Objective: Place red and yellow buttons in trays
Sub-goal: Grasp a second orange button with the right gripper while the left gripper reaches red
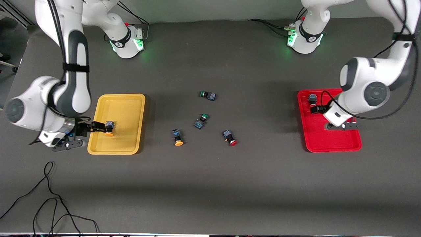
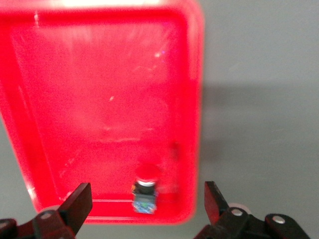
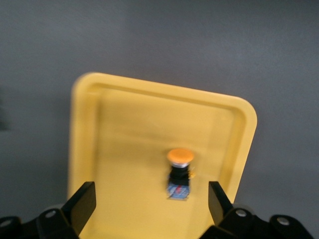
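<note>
Yellow button (image 3: 179, 172) in the yellow tray (image 3: 89, 149), loose between the right end effector's (image 3: 149, 204) spread fingers.

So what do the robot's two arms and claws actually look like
Both arms have glossy white shells with dark grey joint bands and black cables strapped alongside; their bases glow green. The left claw and right claw are black, each with two wedge-shaped fingers and silver screws.
</note>
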